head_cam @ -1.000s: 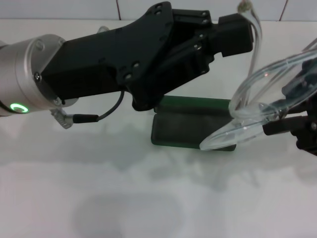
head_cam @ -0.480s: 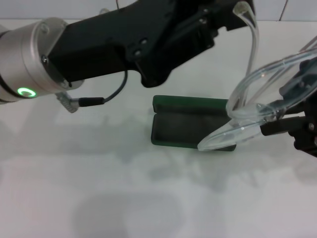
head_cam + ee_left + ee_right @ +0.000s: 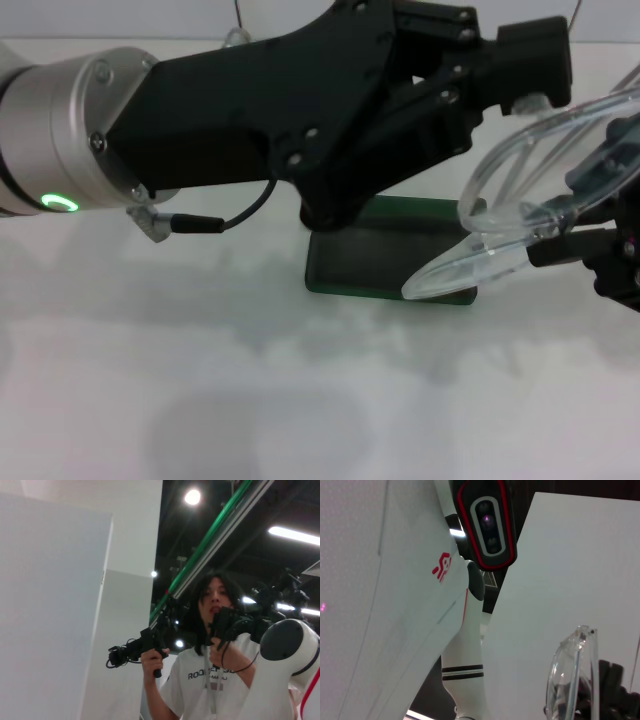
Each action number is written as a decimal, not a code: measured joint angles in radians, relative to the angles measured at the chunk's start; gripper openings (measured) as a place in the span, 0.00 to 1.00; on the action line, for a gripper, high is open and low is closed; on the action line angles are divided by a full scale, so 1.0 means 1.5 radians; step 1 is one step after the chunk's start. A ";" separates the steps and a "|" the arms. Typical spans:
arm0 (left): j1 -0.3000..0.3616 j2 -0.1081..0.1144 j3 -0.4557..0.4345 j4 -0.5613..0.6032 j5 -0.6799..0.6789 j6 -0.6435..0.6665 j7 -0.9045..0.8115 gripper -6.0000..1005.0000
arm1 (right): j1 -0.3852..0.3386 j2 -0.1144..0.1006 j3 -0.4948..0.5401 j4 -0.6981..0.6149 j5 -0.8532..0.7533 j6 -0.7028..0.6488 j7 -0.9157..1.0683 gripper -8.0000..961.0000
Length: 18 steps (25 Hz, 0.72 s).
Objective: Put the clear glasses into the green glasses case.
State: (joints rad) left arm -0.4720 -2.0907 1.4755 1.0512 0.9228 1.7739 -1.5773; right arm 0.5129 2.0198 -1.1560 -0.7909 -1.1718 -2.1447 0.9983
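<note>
Our right gripper [image 3: 600,250] sits at the right edge of the head view and pinches the clear glasses [image 3: 520,215] by the frame, up in the air. The glasses are tilted, with one lens hanging low over the right end of the green glasses case [image 3: 385,260]. The case lies open on the white table [image 3: 200,400], and its long side runs left to right — the same way the glasses need to lie. So the case is down and to the left of our right gripper, which is the closer one.

Our left gripper [image 3: 530,60] reaches across above the back of the case, near the top of the glasses. Its fingers are almost pressed together.

We think the glasses must go left, flatten out and come down — careful, they look thin and bendy.
</note>
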 joint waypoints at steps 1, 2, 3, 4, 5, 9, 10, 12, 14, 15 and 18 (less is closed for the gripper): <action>0.000 0.000 0.000 0.000 0.000 0.003 0.000 0.04 | 0.001 0.000 0.000 0.002 0.000 0.000 0.000 0.06; 0.001 0.000 0.000 0.000 0.000 0.004 0.000 0.04 | 0.001 0.000 0.000 0.002 0.000 0.000 0.000 0.06; 0.001 0.000 0.000 0.000 0.000 0.004 -0.001 0.04 | 0.001 -0.001 0.001 0.003 0.000 0.000 0.000 0.06; 0.001 0.000 -0.001 0.000 0.000 0.004 -0.001 0.04 | 0.001 -0.001 0.001 0.003 0.000 0.000 0.000 0.06; 0.001 0.000 -0.003 -0.001 0.000 0.004 -0.001 0.04 | 0.001 -0.001 0.001 0.003 0.000 0.000 0.000 0.06; 0.001 0.002 -0.021 -0.013 0.002 -0.003 0.004 0.04 | 0.002 -0.001 -0.001 0.003 0.000 -0.001 0.000 0.06; 0.001 0.002 -0.030 -0.019 0.004 -0.003 0.005 0.04 | 0.002 -0.001 -0.002 0.003 -0.001 0.000 0.000 0.06; 0.001 0.002 -0.053 -0.035 0.008 -0.004 0.007 0.04 | 0.003 -0.001 -0.003 0.003 -0.002 0.001 0.000 0.06; 0.002 0.004 -0.082 -0.056 0.013 -0.001 0.010 0.04 | 0.004 -0.001 -0.004 0.003 -0.003 0.002 0.001 0.06; 0.004 0.005 -0.095 -0.062 0.016 0.001 0.011 0.04 | 0.004 -0.001 -0.005 0.003 -0.004 0.003 0.002 0.06; 0.029 0.010 -0.162 -0.072 0.037 0.018 0.007 0.04 | 0.004 -0.002 -0.005 0.002 -0.008 0.008 0.010 0.06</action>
State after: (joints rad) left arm -0.4284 -2.0750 1.2323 0.9438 0.9790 1.8009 -1.5671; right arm 0.5192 2.0163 -1.1630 -0.7881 -1.1835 -2.1330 1.0130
